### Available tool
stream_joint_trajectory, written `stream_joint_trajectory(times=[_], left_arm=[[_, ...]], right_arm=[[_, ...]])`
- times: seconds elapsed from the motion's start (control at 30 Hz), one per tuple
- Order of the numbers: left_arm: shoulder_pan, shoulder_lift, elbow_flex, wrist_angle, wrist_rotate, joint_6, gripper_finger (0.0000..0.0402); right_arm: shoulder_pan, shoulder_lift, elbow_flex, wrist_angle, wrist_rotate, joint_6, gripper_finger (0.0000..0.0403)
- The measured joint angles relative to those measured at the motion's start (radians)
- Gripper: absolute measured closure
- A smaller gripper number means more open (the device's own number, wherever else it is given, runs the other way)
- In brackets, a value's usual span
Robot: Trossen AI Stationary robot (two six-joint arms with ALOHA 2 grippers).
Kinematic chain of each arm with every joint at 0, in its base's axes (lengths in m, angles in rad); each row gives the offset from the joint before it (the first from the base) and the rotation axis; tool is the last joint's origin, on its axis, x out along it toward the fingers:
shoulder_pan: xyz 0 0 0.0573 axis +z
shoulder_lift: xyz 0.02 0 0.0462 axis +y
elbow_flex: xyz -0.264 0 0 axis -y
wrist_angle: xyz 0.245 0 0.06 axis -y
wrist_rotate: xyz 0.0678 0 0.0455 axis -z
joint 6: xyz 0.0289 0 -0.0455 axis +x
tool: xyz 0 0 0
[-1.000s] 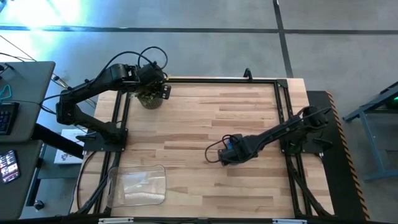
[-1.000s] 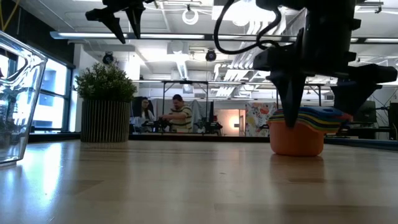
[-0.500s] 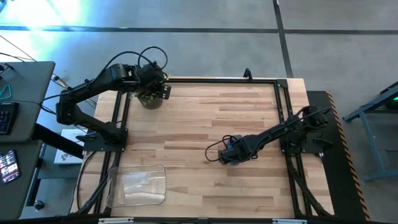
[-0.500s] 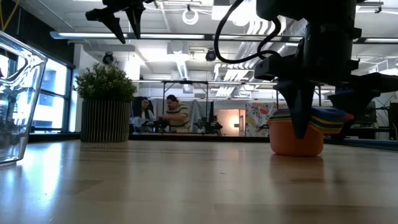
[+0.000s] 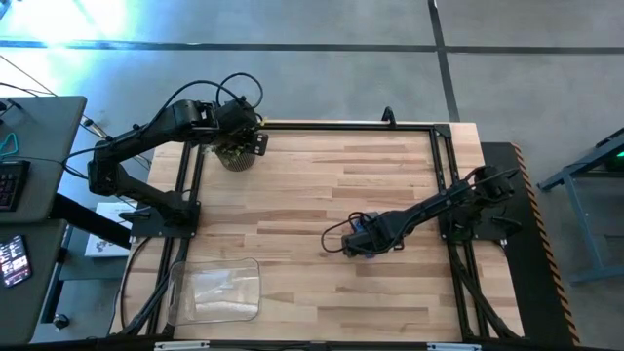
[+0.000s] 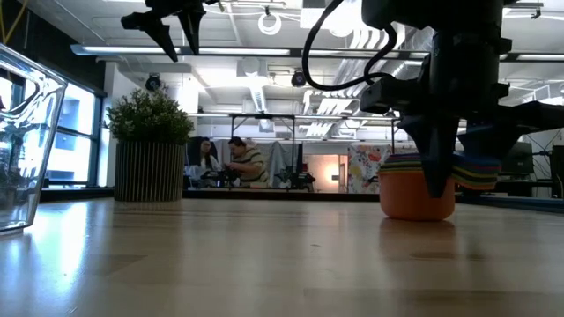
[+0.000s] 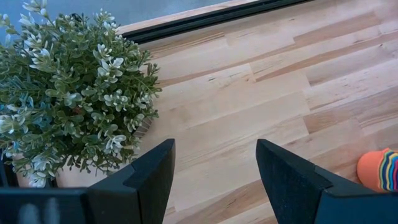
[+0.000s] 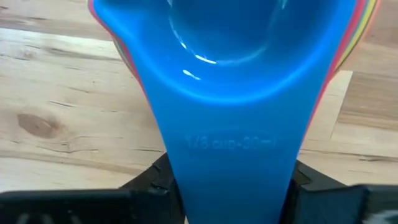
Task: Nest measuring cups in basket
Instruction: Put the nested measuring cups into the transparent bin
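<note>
Nested measuring cups (image 6: 421, 185), mid-worktop, far from basket (image 5: 214, 291).
Right claw (image 5: 357, 244) was set astride blue handle (image 8: 231, 155), fingers partly shut on it; left claw (image 7: 214, 180) held apart over plant (image 7: 68, 99). Loose grip risked stack slipping.

Left gripper (image 7: 214, 180) raised, jaws apart.

Likely a robotics lab or open office, exposed ceiling ducts (image 6: 264, 88), seated people (image 6: 238, 163), concrete floor (image 5: 322, 78)

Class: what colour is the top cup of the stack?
Blue; the top cup shows best in the right wrist view.
</note>
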Motion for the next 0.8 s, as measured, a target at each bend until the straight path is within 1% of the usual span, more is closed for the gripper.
stream_joint_trajectory(times=[0.8], left_arm=[[0.0, 0.0, 0.0, 0.0, 0.0, 0.0, 0.0186]], right_arm=[[0.0, 0.0, 0.0, 0.05, -0.033, -0.024, 0.0275]])
